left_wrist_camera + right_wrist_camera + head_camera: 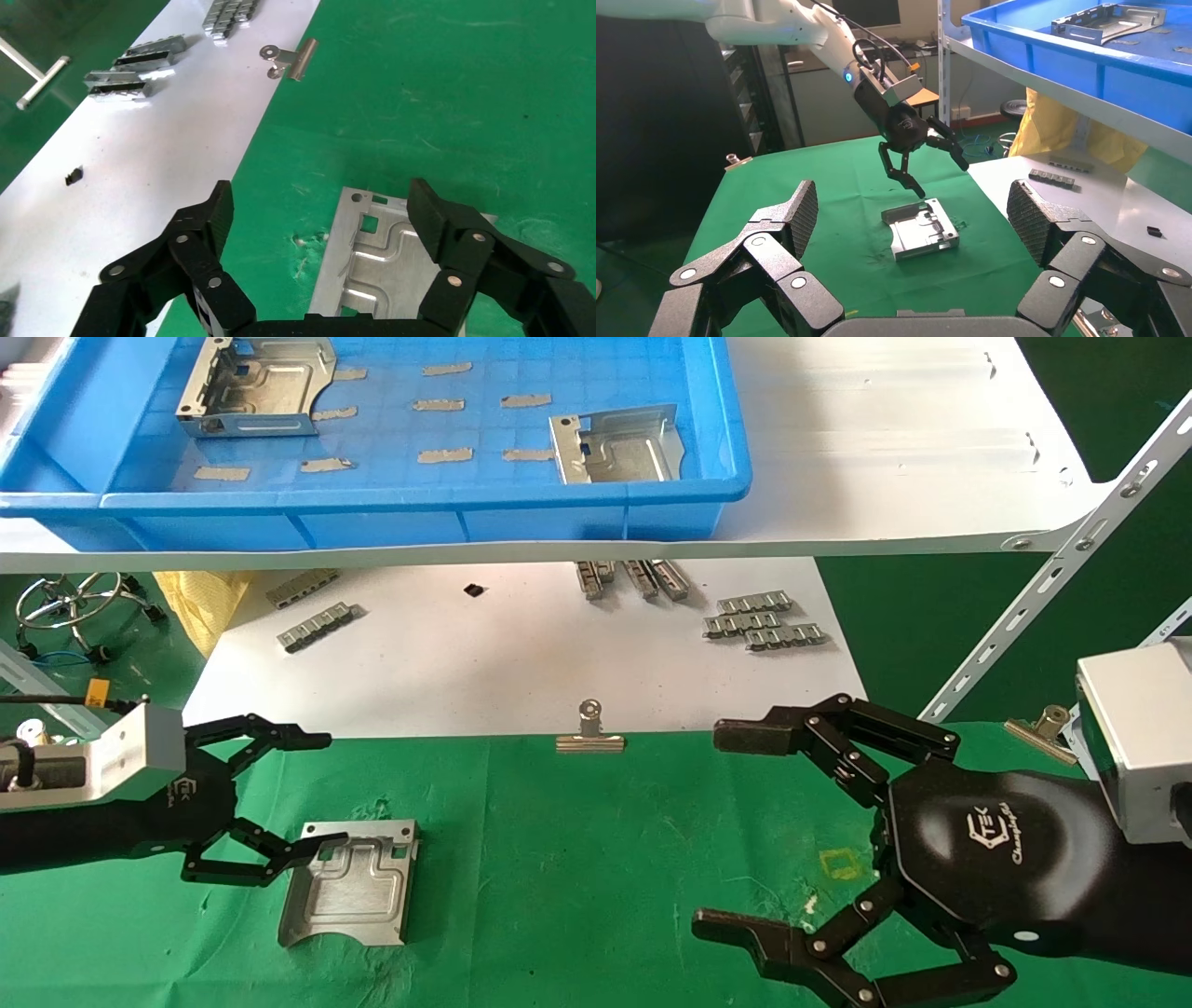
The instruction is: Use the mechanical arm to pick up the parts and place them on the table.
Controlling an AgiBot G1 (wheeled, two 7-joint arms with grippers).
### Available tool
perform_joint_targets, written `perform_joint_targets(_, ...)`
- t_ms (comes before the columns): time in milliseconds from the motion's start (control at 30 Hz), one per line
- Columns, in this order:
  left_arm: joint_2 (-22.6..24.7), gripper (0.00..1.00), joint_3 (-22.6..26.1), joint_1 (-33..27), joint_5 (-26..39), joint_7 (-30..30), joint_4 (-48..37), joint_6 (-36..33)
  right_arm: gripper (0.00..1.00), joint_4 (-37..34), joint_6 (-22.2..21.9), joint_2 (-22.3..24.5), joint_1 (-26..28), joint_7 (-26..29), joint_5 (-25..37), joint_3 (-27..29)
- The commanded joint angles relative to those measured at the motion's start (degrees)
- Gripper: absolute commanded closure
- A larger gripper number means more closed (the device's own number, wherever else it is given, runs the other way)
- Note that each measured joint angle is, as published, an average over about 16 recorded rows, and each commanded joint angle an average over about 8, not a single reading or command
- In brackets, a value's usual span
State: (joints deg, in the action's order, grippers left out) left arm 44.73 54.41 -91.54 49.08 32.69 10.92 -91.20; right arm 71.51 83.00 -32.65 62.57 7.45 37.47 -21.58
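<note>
One silver part [349,882] lies flat on the green table [596,877] at the front left. My left gripper [321,794] hovers open at that part's left edge, one fingertip over its corner and nothing between the fingers. In the left wrist view the part [379,274] sits below the spread left gripper [320,203]. Two more parts [256,385] [616,444] rest in the blue bin [419,509] on the shelf. My right gripper [722,831] stands open and empty high over the table at the front right. The right wrist view shows the part [921,230] beyond the right gripper [912,203].
A white sheet [484,654] behind the green cloth carries grey ridged strips [764,621]. A binder clip [589,733] pins its front edge; another clip [1038,728] sits at the right. The white shelf board [885,449] overhangs the back, with a slanted brace [1052,589] at the right.
</note>
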Motion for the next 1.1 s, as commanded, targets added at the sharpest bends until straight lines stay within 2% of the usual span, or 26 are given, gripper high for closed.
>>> perform_joint_targets(33, -0.1, 0.0, -0.1, 0.1, 0.1, 0.1, 0.3, 0.0, 0.0, 0.0, 0.0, 0.0, 0.0, 0.0, 0.0, 0.0)
perform_joint_targets(1100, -5.3, 0.0, -20.9, 16.3, -3.9, -23.5, 34.1, 3.0, 0.0, 0.0, 0.0, 0.0, 0.0, 0.0, 0.0, 0.0)
